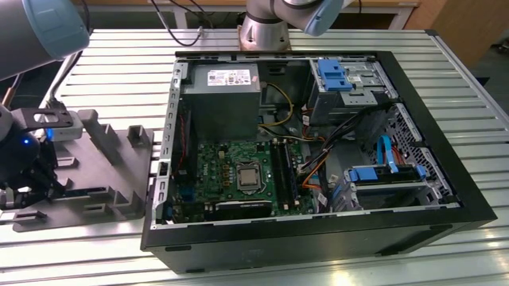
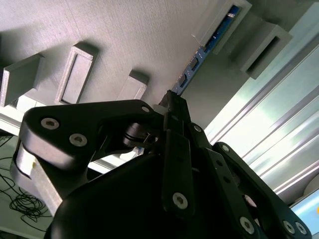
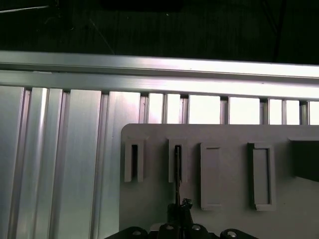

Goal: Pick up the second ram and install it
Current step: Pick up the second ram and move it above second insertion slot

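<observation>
The second ram [image 2: 202, 52] is kinda hard to see. In both wrist views it's edge-on, so it's basically a thin line with a strip of blue-green board and a few dark chips peeking out. Its near end is buried in the hand [image 2: 172, 102], and the fingers are pinched together on that end.

The stick stands on its long edge on the grey holder [image 3: 229, 134]. Its long axis runs flat along the holder, straight away from the hand, and its far end sits in a slot bracket [image 3: 177, 162]. There's just the one stick there.

The first wrist view has four of those upright brackets in a row, plus a darker block cut off at the frame edge. The holder lies on the slatted aluminium counter [image 3: 65, 164].

In the exterior view there's one open computer case [image 1: 318, 238] beside the holder, lying on its side with a green motherboard [image 1: 238, 173] inside. Can't really tell what's in its memory slots.
</observation>
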### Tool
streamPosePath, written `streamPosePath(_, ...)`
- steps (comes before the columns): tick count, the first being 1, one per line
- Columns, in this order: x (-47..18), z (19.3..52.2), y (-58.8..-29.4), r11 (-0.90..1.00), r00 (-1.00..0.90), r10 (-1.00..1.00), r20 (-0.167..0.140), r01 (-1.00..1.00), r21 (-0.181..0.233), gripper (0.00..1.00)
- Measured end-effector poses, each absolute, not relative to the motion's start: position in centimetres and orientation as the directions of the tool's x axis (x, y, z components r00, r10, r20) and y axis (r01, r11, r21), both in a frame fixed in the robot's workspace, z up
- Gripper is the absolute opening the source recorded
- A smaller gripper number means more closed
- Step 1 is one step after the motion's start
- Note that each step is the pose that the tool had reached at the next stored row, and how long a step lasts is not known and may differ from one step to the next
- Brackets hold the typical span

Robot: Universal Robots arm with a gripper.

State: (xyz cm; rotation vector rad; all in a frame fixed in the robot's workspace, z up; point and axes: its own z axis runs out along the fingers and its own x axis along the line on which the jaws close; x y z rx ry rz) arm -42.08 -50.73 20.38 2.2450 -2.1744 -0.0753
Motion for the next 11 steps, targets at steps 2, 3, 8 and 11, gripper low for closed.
streamPosePath(2, -42.07, 20.45, -50.73, -0.032, 0.031, -0.999, -0.024, -0.998, 0.044, 0.12)
streamPosePath(3, -42.08, 20.48, -50.73, -0.032, 0.031, -0.999, -0.024, -0.998, 0.044, 0.12)
streamPosePath(8, -42.07, 20.67, -50.73, -0.033, 0.031, -0.999, -0.024, -0.998, 0.044, 0.12)
streamPosePath(11, -42.07, 20.73, -50.73, -0.033, 0.031, -0.999, -0.024, -0.998, 0.044, 0.12)
